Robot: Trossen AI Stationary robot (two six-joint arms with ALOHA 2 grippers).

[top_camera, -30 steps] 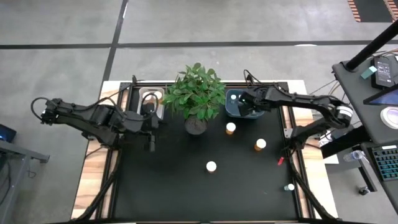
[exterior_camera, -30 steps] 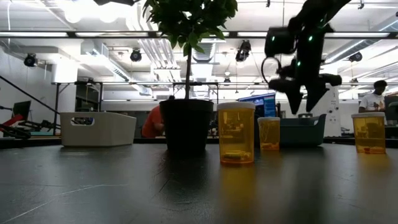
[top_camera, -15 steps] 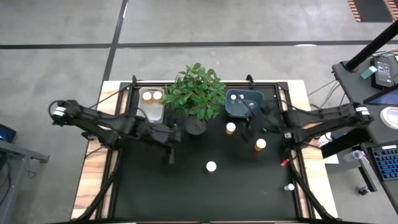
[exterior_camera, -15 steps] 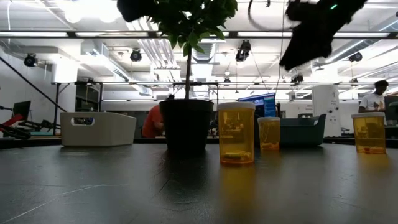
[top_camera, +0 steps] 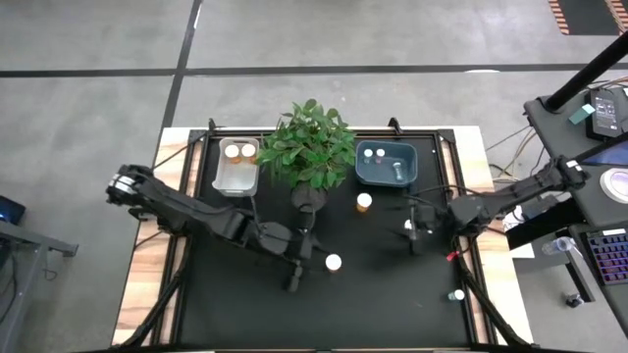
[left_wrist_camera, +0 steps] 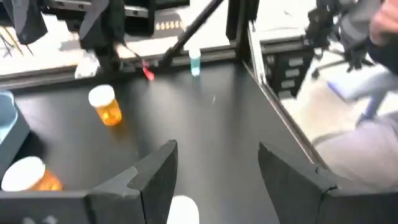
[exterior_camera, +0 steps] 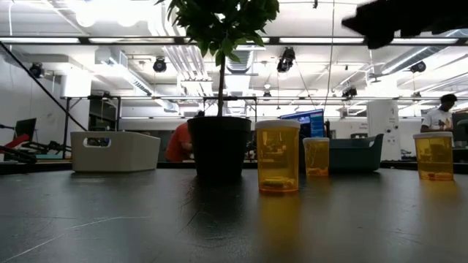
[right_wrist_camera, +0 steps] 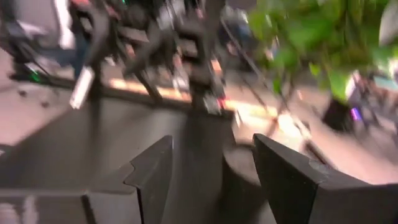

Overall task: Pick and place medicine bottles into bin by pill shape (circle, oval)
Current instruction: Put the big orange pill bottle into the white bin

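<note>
A black table (top_camera: 226,304) fills the frame between wooden side rails, with a potted plant (top_camera: 312,149) at the back middle, a white bin (top_camera: 236,176) to its left and a blue bin (top_camera: 388,175) to its right. We see our left gripper (top_camera: 306,257) high above the table's centre, fingers apart and empty, above and to one side of a white-capped bottle (top_camera: 334,262); its wrist view shows that cap (left_wrist_camera: 183,208) between the spread fingers. Our right gripper (top_camera: 412,233) hovers over the right side, fingers apart too, and a white-capped bottle stands under it. A third bottle (top_camera: 364,202) stands in front of the blue bin.

We judge the chief risk to be tipping: these bottles are tall and light, so a finger clipping the cap would send one rolling. The plant's leaves stand between the bins and could snag an arm carrying over. Open room lies across the front half; a small bottle (top_camera: 457,294) sits near the right edge, where a nudge could push it off.
</note>
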